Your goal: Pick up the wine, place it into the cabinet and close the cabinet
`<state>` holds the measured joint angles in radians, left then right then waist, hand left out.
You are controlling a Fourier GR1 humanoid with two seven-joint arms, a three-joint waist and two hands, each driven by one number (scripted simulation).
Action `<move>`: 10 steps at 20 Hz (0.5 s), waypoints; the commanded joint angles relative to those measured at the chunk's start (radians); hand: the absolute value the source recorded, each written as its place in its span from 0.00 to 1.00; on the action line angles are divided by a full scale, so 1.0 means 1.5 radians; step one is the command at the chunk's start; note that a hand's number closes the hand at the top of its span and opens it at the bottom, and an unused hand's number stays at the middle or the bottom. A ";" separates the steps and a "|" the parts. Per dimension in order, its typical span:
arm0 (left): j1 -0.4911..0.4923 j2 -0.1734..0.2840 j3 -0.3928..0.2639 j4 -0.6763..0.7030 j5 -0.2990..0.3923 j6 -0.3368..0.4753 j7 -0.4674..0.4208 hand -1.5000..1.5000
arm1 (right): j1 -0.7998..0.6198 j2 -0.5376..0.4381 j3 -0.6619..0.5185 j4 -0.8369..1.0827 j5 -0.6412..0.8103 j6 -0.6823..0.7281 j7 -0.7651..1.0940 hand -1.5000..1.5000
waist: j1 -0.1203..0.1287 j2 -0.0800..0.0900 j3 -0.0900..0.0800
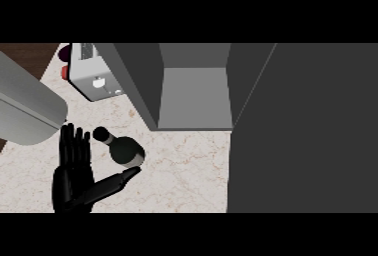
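Observation:
The wine bottle is dark, with its cap pointing up-left, and stands on the marble counter left of centre. My left hand is right beside it at the lower left, open. Its straight fingers rise along the bottle's left side and the thumb stretches out just under the bottle's body. The cabinet stands open at the top centre, its grey inside bare. Its dark door fills the right side. My right hand does not show.
A large grey rounded shape covers the upper left edge. A white appliance with knobs sits left of the cabinet, with a red object next to it.

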<state>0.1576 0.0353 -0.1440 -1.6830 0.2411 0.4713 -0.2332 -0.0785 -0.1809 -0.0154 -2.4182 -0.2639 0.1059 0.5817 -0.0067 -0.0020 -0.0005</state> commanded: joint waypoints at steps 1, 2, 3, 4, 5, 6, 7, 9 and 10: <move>-0.033 0.014 0.042 0.074 0.023 -0.042 -0.032 0.00 | -0.010 0.039 0.080 -0.106 0.035 -0.052 0.056 0.00 | 0.001 0.000 -0.001; -0.030 -0.022 0.004 0.097 0.009 -0.030 -0.067 0.00 | -0.014 0.014 0.023 -0.082 -0.013 -0.028 0.041 0.00 | 0.001 0.001 0.000; -0.007 -0.004 0.035 0.091 0.043 -0.072 -0.073 0.00 | -0.024 -0.005 -0.003 -0.109 -0.040 -0.032 0.072 0.00 | 0.001 0.000 0.000; -0.026 -0.005 0.025 0.075 0.024 -0.052 -0.043 0.00 | 0.025 0.020 0.043 -0.099 0.001 -0.012 0.028 0.00 | 0.002 0.000 0.000; -0.060 -0.002 0.047 0.103 0.033 -0.063 -0.058 0.00 | 0.015 0.023 0.031 -0.102 0.001 -0.037 0.047 0.00 | 0.001 0.000 0.000; -0.026 -0.009 0.047 0.126 0.036 -0.080 -0.095 0.00 | 0.000 0.000 0.000 -0.090 -0.033 -0.015 0.049 0.00 | 0.002 0.001 0.000; -0.033 -0.014 0.046 0.116 0.045 -0.079 -0.079 0.00 | 0.031 0.016 0.016 -0.102 -0.025 -0.010 0.027 0.00 | 0.001 0.000 0.000; -0.054 -0.023 0.034 0.140 0.036 -0.065 -0.099 0.00 | 0.059 0.008 0.006 -0.106 -0.043 0.013 0.020 0.00 | -0.001 0.000 0.000; -0.040 -0.014 0.064 0.181 0.059 -0.110 -0.135 0.00 | 0.048 0.013 0.022 -0.139 -0.036 -0.013 0.053 0.00 | -0.003 0.000 0.000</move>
<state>0.1078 0.0156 -0.0871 -1.5011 0.2974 0.3661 -0.3644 -0.0722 -0.1636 0.0181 -2.4204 -0.2512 0.1013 0.5824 -0.0071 -0.0018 -0.0004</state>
